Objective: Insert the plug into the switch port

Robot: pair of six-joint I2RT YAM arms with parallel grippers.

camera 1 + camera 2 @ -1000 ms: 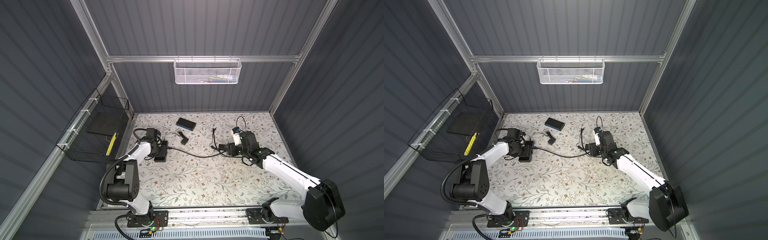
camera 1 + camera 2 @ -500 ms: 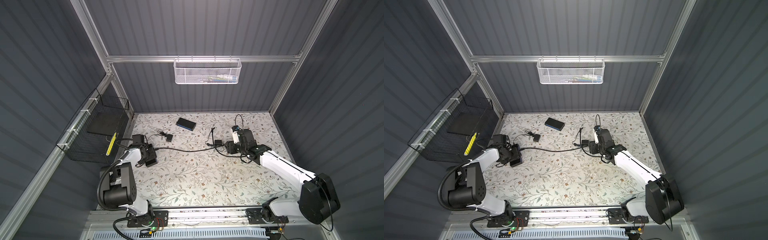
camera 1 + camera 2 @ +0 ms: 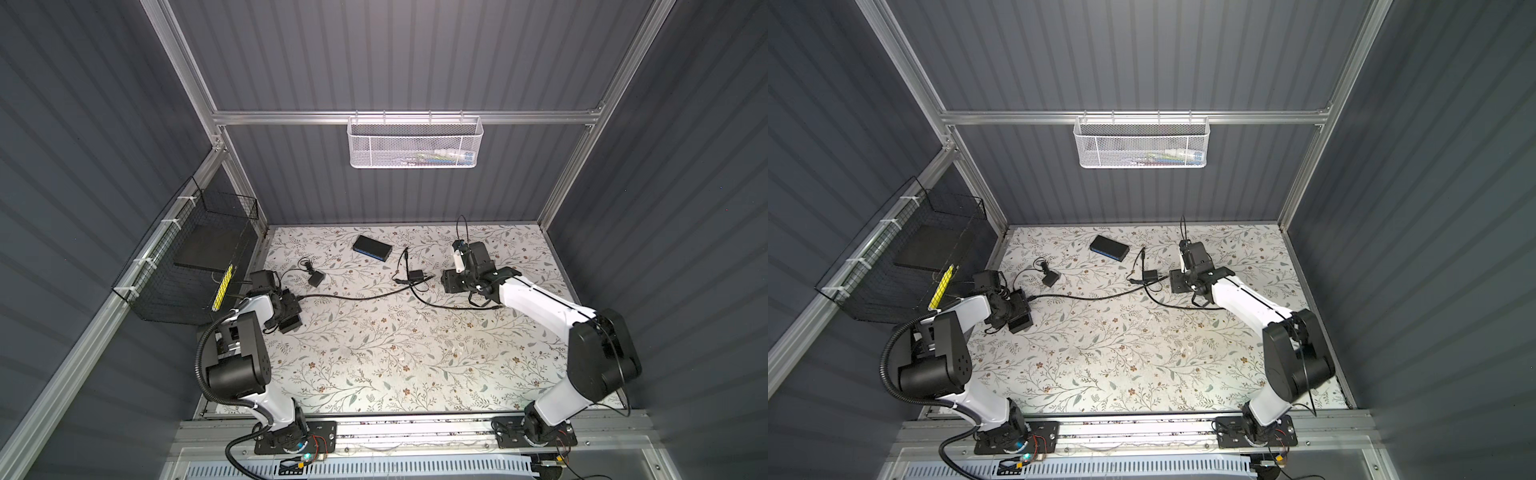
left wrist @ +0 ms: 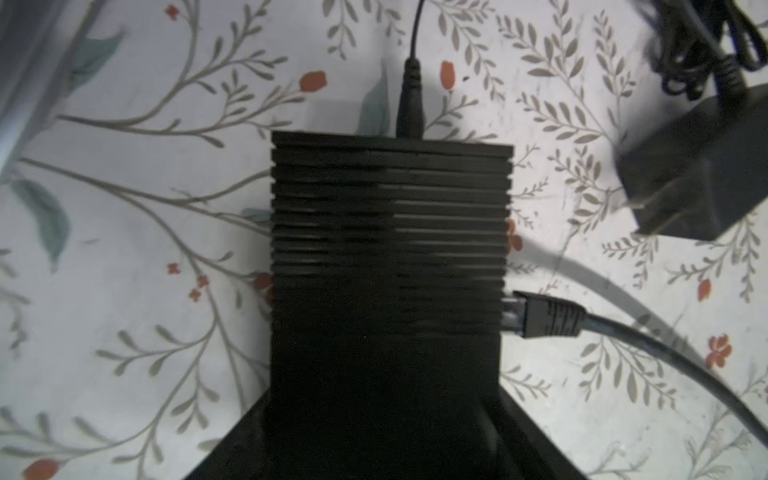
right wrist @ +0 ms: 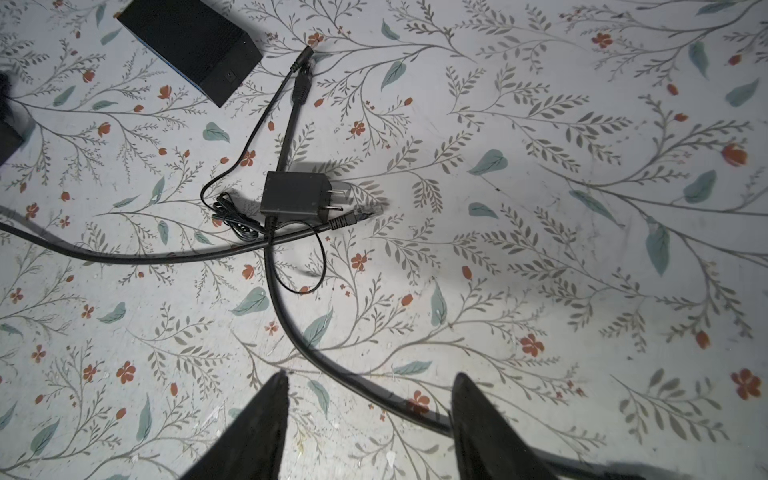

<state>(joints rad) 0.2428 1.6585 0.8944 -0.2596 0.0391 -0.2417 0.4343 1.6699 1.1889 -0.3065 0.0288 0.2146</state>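
The left claw (image 3: 289, 314), gripping a ribbed black box (image 4: 388, 249), has dragged its Ethernet cable (image 3: 353, 296) leftward; right claw (image 5: 370, 378) gapes empty. The plug (image 5: 358, 216) lies uninserted, apart from the switch (image 5: 187, 37).

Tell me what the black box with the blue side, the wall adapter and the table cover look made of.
Black box: probably matte moulded plastic, dull even faces, crisp edges; painted metal possible.
Wall adapter: matte black plastic body, two shiny metal prongs.
Table cover: printed floral sheet, perhaps vinyl or paper, flat, scuffed.
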